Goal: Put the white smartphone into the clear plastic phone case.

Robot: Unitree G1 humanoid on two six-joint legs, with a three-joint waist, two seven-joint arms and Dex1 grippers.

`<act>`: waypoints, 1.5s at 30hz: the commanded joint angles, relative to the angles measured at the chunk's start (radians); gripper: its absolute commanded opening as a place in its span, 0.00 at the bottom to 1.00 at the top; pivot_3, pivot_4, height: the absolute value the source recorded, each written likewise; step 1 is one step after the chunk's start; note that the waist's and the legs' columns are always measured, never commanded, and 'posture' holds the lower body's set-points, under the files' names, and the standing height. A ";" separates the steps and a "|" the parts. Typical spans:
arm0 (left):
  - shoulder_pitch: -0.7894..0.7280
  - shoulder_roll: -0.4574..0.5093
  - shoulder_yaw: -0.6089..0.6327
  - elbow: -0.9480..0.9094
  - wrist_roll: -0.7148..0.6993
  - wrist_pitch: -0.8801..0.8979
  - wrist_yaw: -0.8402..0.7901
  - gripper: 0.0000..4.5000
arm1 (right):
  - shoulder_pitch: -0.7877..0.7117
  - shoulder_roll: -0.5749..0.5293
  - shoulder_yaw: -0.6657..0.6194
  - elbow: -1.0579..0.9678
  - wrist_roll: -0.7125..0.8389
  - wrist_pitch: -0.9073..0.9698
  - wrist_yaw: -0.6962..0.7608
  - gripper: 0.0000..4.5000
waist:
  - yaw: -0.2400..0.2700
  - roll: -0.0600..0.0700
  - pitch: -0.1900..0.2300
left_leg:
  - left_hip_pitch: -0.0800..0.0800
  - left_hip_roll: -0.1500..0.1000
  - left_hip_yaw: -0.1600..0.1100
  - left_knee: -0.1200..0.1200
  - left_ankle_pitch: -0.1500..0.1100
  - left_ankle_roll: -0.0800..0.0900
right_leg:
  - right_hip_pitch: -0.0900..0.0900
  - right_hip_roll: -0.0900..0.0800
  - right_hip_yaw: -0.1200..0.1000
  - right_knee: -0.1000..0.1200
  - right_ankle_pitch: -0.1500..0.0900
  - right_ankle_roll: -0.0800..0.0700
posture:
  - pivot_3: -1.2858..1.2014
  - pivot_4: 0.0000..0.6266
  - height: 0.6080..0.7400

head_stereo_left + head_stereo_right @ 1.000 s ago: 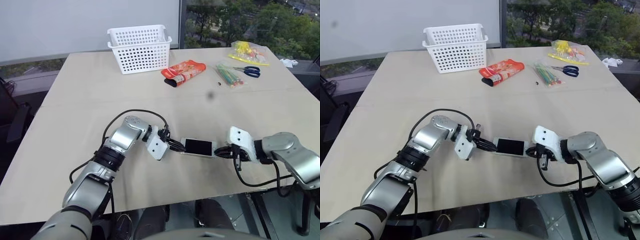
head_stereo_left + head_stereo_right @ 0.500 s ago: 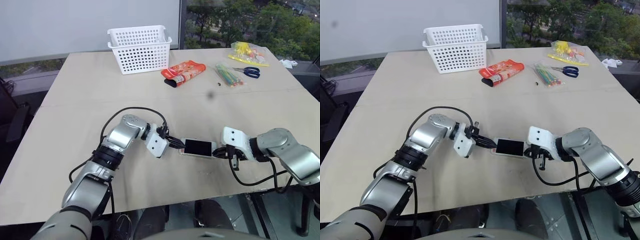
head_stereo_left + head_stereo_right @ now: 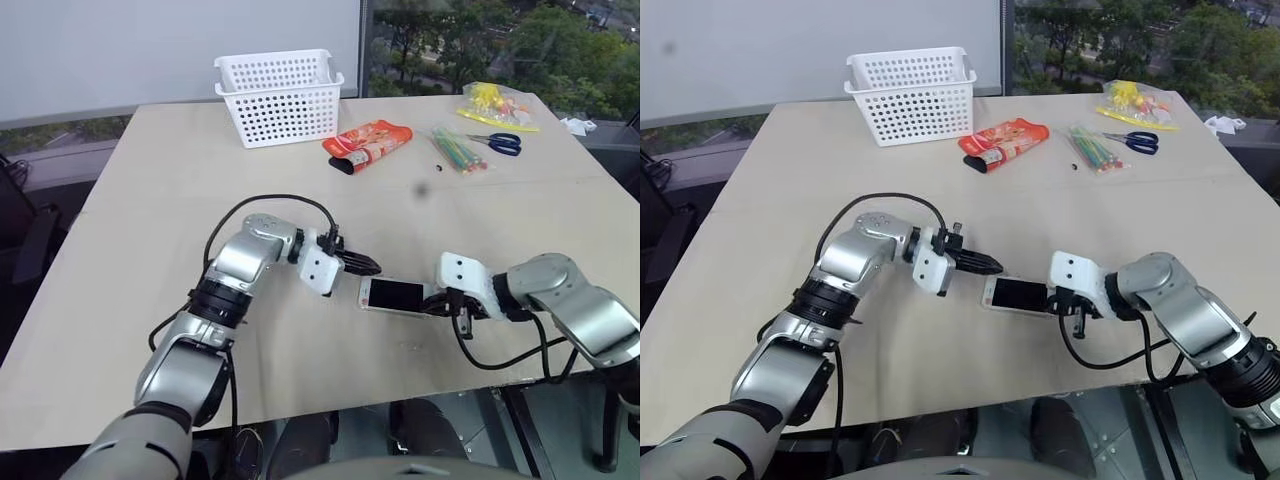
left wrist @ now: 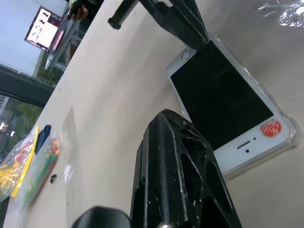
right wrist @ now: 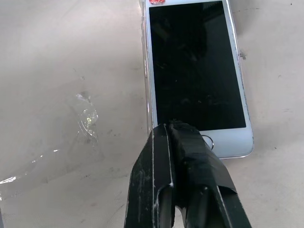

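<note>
White smartphone (image 3: 394,295) flat on table (image 3: 150,200), right jaws pressing its end, left jaws raised beside it

white smartphone (image 5: 194,71) far end cut off by edge; clear plastic phone case (image 4: 286,145) barely discernible.

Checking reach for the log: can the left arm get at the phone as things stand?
Probably yes. The left gripper, shut, hovers just off the phone's near end, with only bare table around. The right gripper, also shut, presses the opposite end, leaving this side free.

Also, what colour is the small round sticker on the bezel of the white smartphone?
Red-orange with white lettering, on the white smartphone; the sticker shows best in the left wrist view.
</note>
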 commanded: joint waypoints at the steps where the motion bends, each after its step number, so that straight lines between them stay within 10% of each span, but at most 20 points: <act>1: 0.008 -0.006 -0.027 -0.024 -0.005 0.001 -0.021 0.00 | 0.048 0.008 0.064 0.012 0.003 0.090 -0.007 0.01 | 0.000 0.001 0.001 | 0.000 0.000 0.000 0.000 0.000 0.000 | 0.000 0.000 0.000 0.000 0.000 0.000 | 0.52 0.24 1.00; 9: 0.039 -0.003 -0.123 0.013 0.073 -0.080 -0.031 0.00 | 0.072 0.017 -0.122 -0.096 0.134 0.106 -0.023 0.01 | 0.005 0.009 0.012 | -0.006 0.000 0.000 -0.001 0.000 0.000 | -0.003 0.000 -0.001 -0.003 0.000 0.000 | 0.52 0.24 1.00; 21: 0.042 -0.008 -0.142 0.034 0.102 -0.112 -0.036 0.00 | 0.258 0.254 -0.432 0.157 0.243 -0.377 -0.061 0.01 | 0.003 0.015 0.017 | -0.011 -0.002 -0.001 -0.002 0.000 0.000 | -0.003 0.000 -0.002 -0.010 0.001 0.000 | 0.52 0.24 1.00; 45: 0.093 0.089 -0.116 -0.176 0.051 0.034 -0.042 0.00 | 0.282 0.265 -0.168 0.784 -0.032 -0.902 0.126 0.01 | -0.004 0.007 0.009 | 0.004 0.000 0.001 -0.003 0.000 0.000 | 0.006 0.002 0.000 -0.008 0.001 -0.001 | 0.52 0.24 1.00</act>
